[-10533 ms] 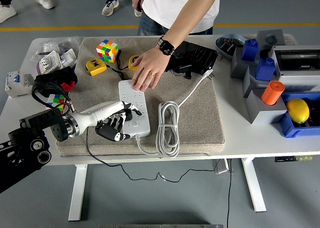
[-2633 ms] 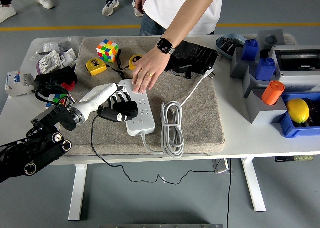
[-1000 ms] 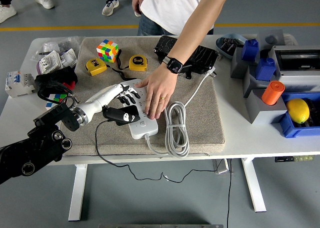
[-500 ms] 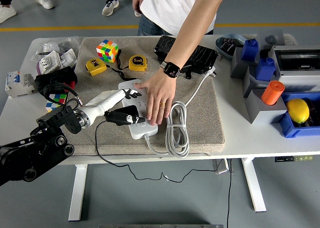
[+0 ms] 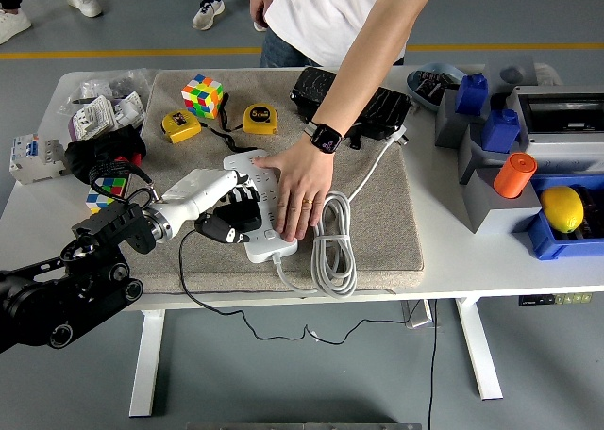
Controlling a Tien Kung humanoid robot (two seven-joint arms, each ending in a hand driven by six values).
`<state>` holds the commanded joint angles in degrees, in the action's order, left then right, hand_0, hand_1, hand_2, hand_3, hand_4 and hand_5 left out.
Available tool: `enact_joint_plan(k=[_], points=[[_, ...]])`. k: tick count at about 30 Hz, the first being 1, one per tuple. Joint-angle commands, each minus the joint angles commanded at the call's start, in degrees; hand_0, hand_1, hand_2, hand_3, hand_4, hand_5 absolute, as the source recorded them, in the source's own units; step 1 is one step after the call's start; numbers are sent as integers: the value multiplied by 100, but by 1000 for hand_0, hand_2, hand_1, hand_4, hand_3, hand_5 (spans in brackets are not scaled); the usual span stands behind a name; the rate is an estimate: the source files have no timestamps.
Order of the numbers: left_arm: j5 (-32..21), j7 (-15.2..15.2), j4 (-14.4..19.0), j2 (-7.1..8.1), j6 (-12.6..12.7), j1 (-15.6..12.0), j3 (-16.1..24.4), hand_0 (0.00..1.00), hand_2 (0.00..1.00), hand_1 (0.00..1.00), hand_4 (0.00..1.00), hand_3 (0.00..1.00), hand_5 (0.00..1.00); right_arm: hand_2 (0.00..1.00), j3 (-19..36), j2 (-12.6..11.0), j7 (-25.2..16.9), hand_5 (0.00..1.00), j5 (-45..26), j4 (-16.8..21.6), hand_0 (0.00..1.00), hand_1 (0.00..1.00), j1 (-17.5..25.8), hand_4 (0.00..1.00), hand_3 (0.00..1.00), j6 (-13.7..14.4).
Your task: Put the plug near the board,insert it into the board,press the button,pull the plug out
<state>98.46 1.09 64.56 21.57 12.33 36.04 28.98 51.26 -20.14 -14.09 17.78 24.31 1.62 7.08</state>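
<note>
The left hand (image 5: pixel 225 215) is curled round the black plug (image 5: pixel 234 224), which sits at the left edge of the white board (image 5: pixel 260 208) on the mat (image 5: pixel 377 223). Whether its pins are seated cannot be told. A person's hand (image 5: pixel 300 187) lies flat on the board, steadying it. So the plug has reached the board; insertion looks under way at best, with the button press and the pull-out left. The right hand is out of view.
</note>
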Motion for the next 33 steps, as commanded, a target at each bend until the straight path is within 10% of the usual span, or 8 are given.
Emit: enact_joint_plan(k=[20,33], points=[[-530,-225,-338,-144,666,63,-277,325,383,345,898,519,31,705,8,-31,-7,562,37,28,708,708,11,998,595,6],[-1094,-170,-415,-137,606,72,-249,288,356,316,894,504,46,705,33,-19,-8,561,41,28,706,708,5,998,595,11]])
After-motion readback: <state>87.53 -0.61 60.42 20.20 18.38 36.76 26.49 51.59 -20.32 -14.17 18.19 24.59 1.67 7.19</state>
